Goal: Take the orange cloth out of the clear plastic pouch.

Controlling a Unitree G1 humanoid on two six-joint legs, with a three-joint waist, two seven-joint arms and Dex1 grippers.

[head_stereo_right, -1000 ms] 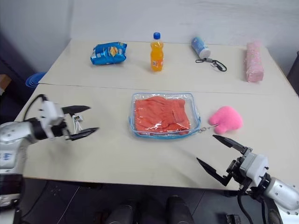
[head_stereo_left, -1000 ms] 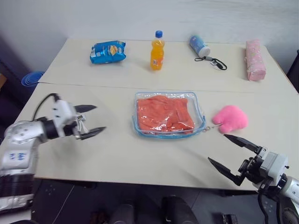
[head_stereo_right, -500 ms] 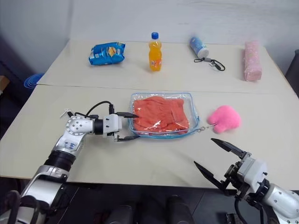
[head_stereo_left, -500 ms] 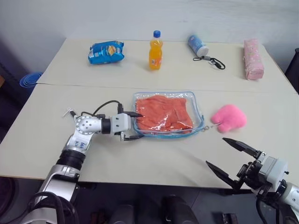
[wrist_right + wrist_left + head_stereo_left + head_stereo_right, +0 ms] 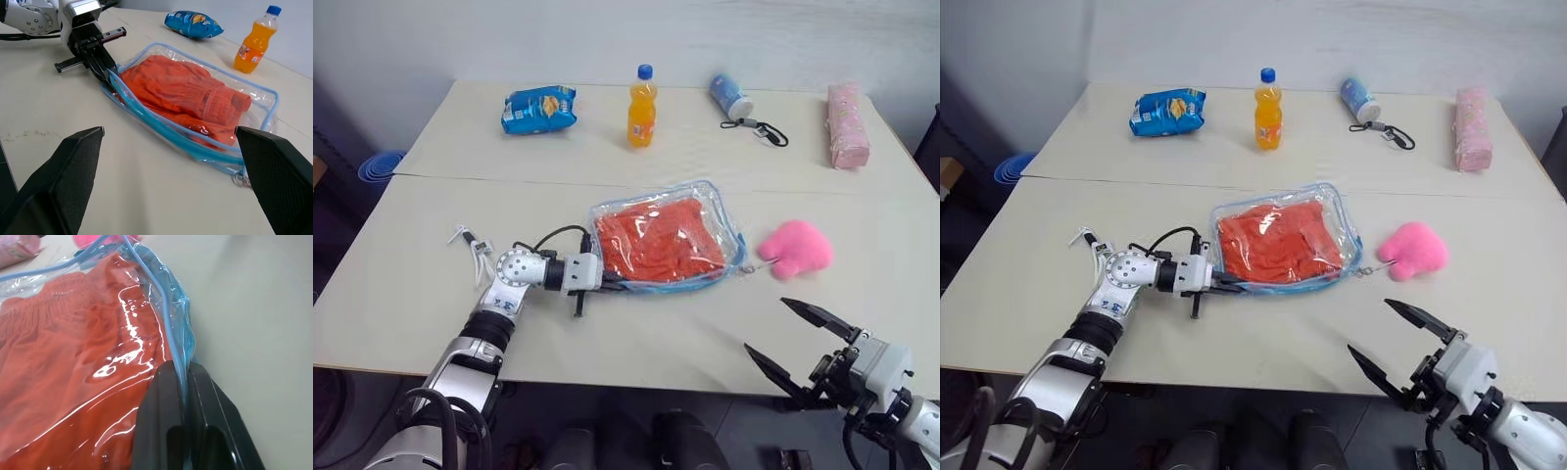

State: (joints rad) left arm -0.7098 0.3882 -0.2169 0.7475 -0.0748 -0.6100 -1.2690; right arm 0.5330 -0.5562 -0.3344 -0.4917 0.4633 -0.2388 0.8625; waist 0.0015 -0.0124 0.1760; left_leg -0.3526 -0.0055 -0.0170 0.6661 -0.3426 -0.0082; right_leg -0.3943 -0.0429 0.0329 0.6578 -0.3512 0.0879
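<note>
Left gripper (image 5: pixel 607 285), black two-fingered, clamped flat on the light-blue trim at the left end of the clear plastic pouch (image 5: pixel 710 211). Pouch: flat, rectangular, transparent, blue-edged, near the middle of the beige table (image 5: pixel 431 284), its far edge resting on the surface; small metal pull chain (image 5: pixel 749 267) at its right corner. Orange cloth (image 5: pixel 656 240): bright, heavily folded fabric, fully inside the pouch and filling most of its width. Far edge of the table, left to right: blue crinkled snack packet (image 5: pixel 539 108); orange soda bottle with blue cap (image 5: pixel 642 107), upright; white-and-blue canister lying with a black cord (image 5: pixel 732 98); pink speckled oblong pack (image 5: pixel 848 125). Fluffy pink plush toy (image 5: pixel 797 248) just beside the pouch's right end. Right gripper (image 5: pixel 799 343), fingers spread wide, empty, at the near right edge.
</note>
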